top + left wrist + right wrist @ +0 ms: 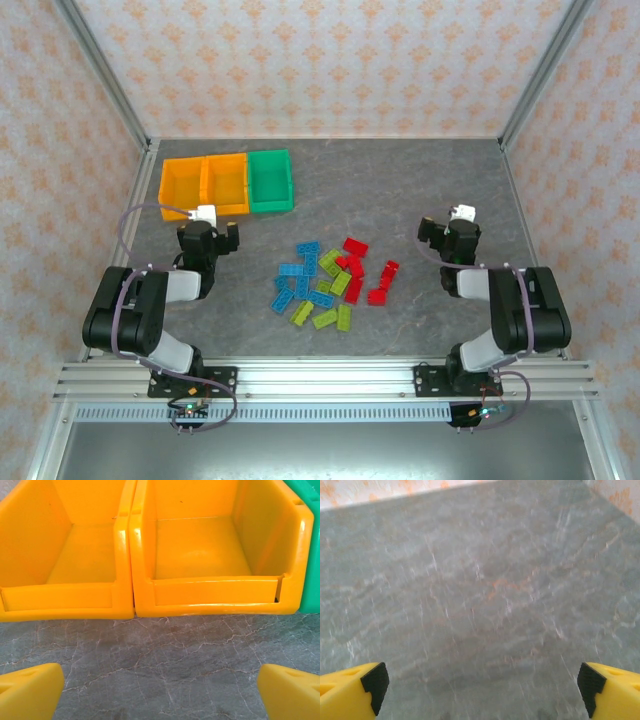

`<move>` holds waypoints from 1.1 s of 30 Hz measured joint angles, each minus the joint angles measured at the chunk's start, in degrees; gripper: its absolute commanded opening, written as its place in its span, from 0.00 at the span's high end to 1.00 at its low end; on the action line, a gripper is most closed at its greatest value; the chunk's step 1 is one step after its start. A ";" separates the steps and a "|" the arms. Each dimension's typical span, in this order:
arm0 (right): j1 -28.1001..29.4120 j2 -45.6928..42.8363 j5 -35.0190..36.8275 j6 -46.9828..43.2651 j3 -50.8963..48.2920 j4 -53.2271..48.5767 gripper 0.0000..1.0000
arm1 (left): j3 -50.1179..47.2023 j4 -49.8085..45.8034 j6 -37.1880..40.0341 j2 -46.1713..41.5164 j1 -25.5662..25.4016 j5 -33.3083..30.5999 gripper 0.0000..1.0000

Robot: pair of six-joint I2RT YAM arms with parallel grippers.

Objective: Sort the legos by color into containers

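1. At the near edge, a metal rail [320, 380] carries both arm bases, left arm on the left and right arm on the right.
2. The left gripper [205, 220] reaches forward over the grey marbled worktop [400, 190], just short of the orange bins. In the left wrist view the left gripper [160, 692] is spread wide. Its yellow fingers [30, 692] sit at the two lower corners, with bare worktop between them, and it grips nothing.
3. The right gripper [460, 218] hangs over open worktop on the right side, well apart from the bricks. In the right wrist view the right gripper [482, 685] is likewise wide apart. Its black pads [374, 682] face inward across bare stone, and it has hold of nothing.
4. The legos [325, 285] lie loose on the worktop between the two arms, roughly mid-table. The blue ones [297, 275] are to the left, the lime green ones [335, 290] are in the middle and nearer, and the red ones [360, 265] are to the right. Several touch or overlap.
5. Beyond the left gripper, the containers stand joined in a row at the far left of the worktop. They are the left orange bin [165, 185], the middle orange bin [228, 208] and the green bin [270, 205]. Up close, the two orange bins [200, 592] show plain orange floors, with the green bin's wall [312, 570] at the right edge.
6. Farthest back, patterned walls [320, 60] enclose the worktop.
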 measured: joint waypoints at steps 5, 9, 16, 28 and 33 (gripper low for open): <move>1.53 -17.14 3.89 8.04 7.13 -20.70 0.09 | 3.39 -9.46 -0.07 -7.21 -5.14 -3.93 0.00; 1.79 -28.61 2.21 20.11 16.11 -38.60 0.11 | 10.32 -23.96 -0.90 -15.61 -11.43 -7.76 0.00; 9.92 -30.69 -14.53 28.48 21.18 -64.83 0.11 | 28.61 -54.58 -15.67 -20.72 -26.69 -5.97 0.07; 30.45 -26.53 -23.61 30.38 24.81 -83.65 0.13 | 26.21 -75.30 -36.52 -12.09 -41.44 0.46 0.39; 30.77 -26.16 -23.56 31.78 24.81 -84.04 0.15 | 22.34 -77.70 -36.61 -11.65 -41.44 3.39 0.39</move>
